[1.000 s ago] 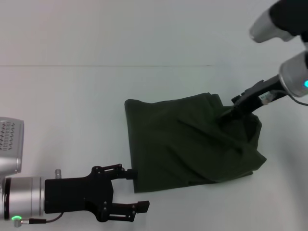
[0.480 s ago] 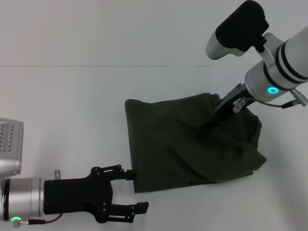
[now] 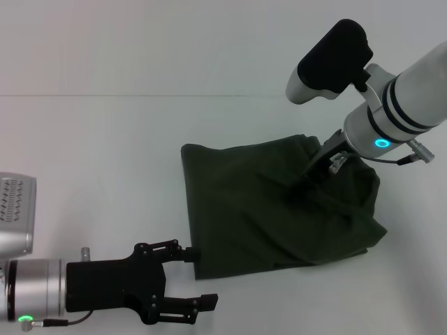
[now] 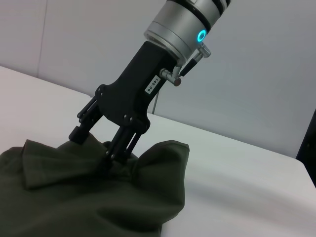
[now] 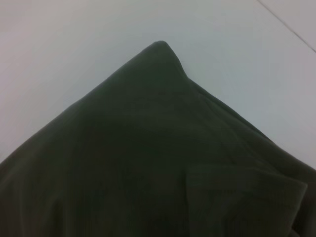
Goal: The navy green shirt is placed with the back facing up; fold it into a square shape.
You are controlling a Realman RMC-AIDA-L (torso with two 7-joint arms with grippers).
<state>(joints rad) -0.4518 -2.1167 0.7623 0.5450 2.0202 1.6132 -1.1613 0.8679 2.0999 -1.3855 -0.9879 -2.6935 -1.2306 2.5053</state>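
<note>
Right hand (image 3: pixel 299 183) now farther inward over shirt (image 3: pixel 265 216)

Right hand (image 3: pixel 302 183) fingertips buried in shirt (image 3: pixel 272 209) folds; lettering hidden underneath; left arm cut off.

The shirt (image 3: pixel 272 213) is soft, matt cloth with wrinkles. The table (image 3: pixel 105 153) is smooth, white and not shiny. The right gripper (image 3: pixel 302 183) is matt black, on a shiny silver metal arm. The left gripper (image 3: pixel 202 278) is matt black too, with small screws.
</note>
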